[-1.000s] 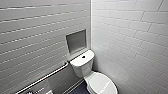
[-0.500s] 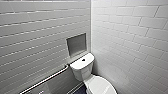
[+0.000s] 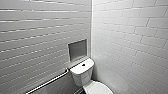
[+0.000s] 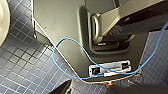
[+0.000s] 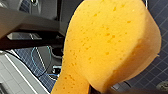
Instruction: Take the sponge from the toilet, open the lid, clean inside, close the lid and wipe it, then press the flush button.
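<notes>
**Right claw**: clenched on the sponge. A dark finger shows at the sponge's narrow end. The orange, pitted body bulges outward from the grip and hangs in the air above the floor, which is dark blue small-square tile. Parts of the robot's own dark frame lie beside it.

**Left claw**: released. Nothing of the task lies at it. A thin blue cable loops across the robot's grey base, with the same blue tile around it.

**The toilet**: white, standing in the corner of the room, well apart from both claws.

**The flush button**: small, dark, at the centre of the tank top.

**The lid**: white oval, partly cut by the picture's edge, apparently lying down over the bowl.

**Recessed niche**: set in the wall just above the tank.

**Grab rail**: metal, running along the left wall beside the tank.

**Walls**: pale brick-laid tile.
</notes>
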### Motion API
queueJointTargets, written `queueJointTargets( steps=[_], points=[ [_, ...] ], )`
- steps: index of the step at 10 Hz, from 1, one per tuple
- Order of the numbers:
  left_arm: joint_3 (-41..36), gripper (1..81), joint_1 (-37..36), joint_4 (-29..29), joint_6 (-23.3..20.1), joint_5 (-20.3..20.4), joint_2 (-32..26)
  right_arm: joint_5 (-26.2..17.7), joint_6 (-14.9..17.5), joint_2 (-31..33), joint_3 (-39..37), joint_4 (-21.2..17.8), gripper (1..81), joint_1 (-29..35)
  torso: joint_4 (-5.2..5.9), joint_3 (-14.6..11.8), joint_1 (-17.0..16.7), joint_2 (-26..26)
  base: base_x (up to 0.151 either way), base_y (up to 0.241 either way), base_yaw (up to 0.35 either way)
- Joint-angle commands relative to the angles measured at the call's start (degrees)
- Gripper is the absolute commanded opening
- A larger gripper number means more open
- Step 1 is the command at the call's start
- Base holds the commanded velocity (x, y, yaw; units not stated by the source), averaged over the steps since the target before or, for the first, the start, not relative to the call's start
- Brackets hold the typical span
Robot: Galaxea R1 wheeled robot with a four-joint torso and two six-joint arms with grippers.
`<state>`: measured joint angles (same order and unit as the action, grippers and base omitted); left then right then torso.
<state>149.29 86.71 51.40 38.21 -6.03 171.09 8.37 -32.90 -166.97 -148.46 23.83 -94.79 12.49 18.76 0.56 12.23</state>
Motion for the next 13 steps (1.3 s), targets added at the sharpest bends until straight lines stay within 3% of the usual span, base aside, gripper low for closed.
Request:
queueJointTargets(
  steps=[1, 2, 3, 5, 6, 7, 13],
  points=[
    [0.83, 81.1, -1.85, -0.51, 0.02, -2.75, 0.74, -14.88, 0.2, -4.26, -4.53, 1.21, 1.0, 2.54, 0.0, -0.02, 0.0, 0.0, 0.0, 0.0, 0.0],
    [0.83, 81.1, -1.93, -0.42, -0.06, -2.75, 0.83, -15.85, 2.49, -4.53, -4.9, 0.78, 1.0, 3.95, 0.0, 0.0, 0.0, 0.0, 0.0, 0.0, 0.0],
    [0.83, 81.1, -2.11, -0.42, -0.06, -2.75, 0.91, -17.59, 10.3, -4.53, -4.47, -1.89, 1.0, 4.3, 0.0, -0.02, -0.02, 0.0, 0.0, 0.0, 0.0],
    [0.83, 81.1, -2.38, 0.02, -0.15, -2.75, 1.27, -17.16, 33.72, -4.27, -4.46, -23.15, 1.0, 4.3, 0.0, -0.02, -0.02, 0.0, 0.0, 0.0, 0.0],
    [0.83, 81.1, -2.72, 0.19, -0.15, -2.75, 1.27, -16.57, 41.59, -4.27, -4.46, -31.63, 1.0, 4.39, 0.0, -0.02, -0.02, 0.0, 0.0, 0.0, 0.0],
    [0.83, 81.1, -2.9, 0.2, -0.23, -2.75, 1.27, -15.85, 44.23, -4.27, -4.64, -35.32, 1.0, 4.91, 0.0, -0.02, -0.02, 0.0, 0.0, 0.0, 0.0],
    [2.68, 81.1, -4.31, 0.11, -0.06, -2.75, 2.15, -17.87, 44.15, -5.32, -6.84, -35.7, 1.0, 6.76, 0.0, -0.02, -0.02, 0.0, 0.0, 0.0, 0.0]
  ],
)
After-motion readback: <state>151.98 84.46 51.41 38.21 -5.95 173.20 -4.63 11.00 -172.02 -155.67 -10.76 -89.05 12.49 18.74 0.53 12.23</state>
